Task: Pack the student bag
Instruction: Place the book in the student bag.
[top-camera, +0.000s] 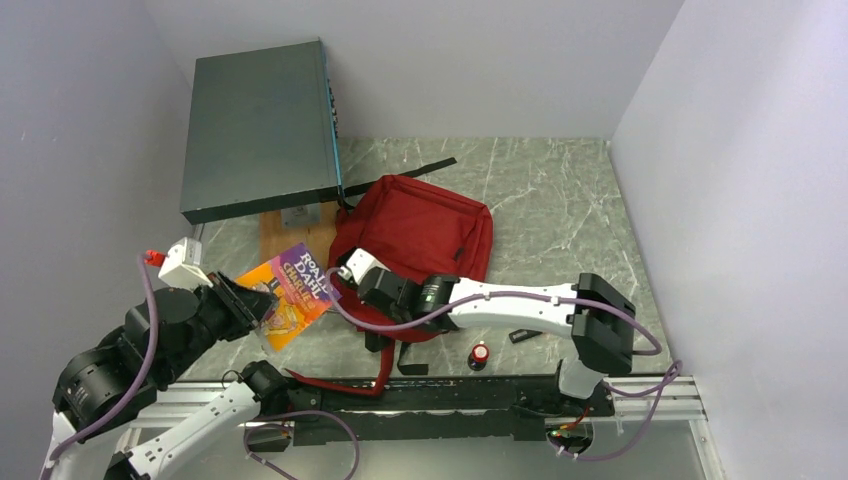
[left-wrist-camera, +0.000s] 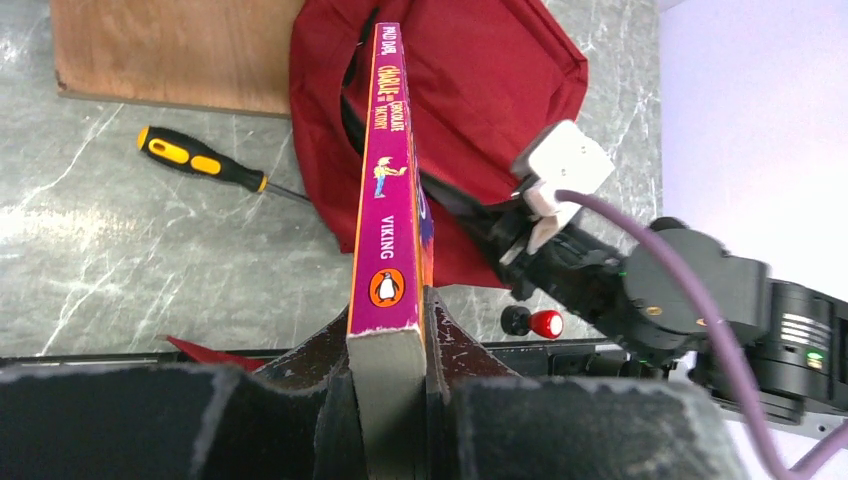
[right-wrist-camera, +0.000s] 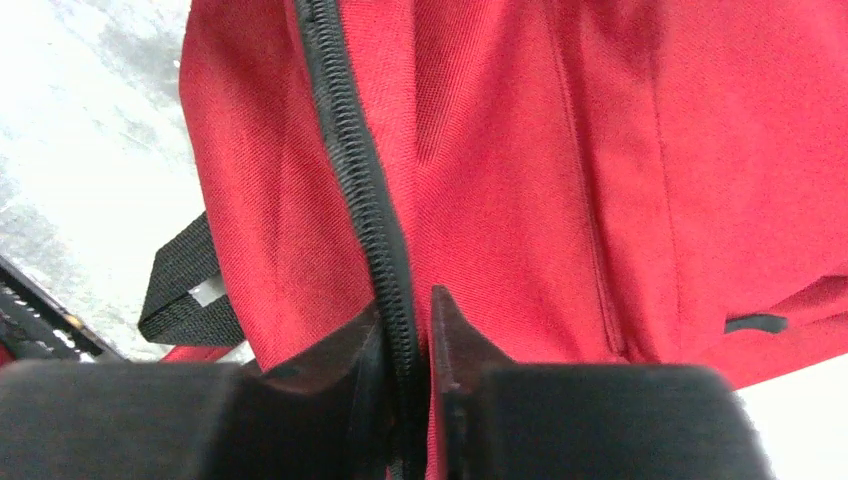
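The student bag (top-camera: 430, 232), dark red, lies flat mid-table. My left gripper (top-camera: 245, 303) is shut on a purple and orange paperback (top-camera: 288, 293), held just left of the bag. In the left wrist view the book's spine (left-wrist-camera: 390, 190) points at the bag (left-wrist-camera: 480, 90) from between the left gripper's (left-wrist-camera: 388, 345) fingers. My right gripper (top-camera: 352, 268) sits at the bag's left edge. In the right wrist view the right gripper (right-wrist-camera: 405, 335) is shut on the bag's black zip edge (right-wrist-camera: 352, 170), with red fabric (right-wrist-camera: 520, 150) filling the frame.
A dark grey case (top-camera: 260, 125) stands at the back left over a wooden board (top-camera: 283, 232). A yellow and black screwdriver (left-wrist-camera: 200, 160) lies left of the bag. A red-capped knob (top-camera: 480, 353) and a small black item (top-camera: 520, 335) lie near the front rail.
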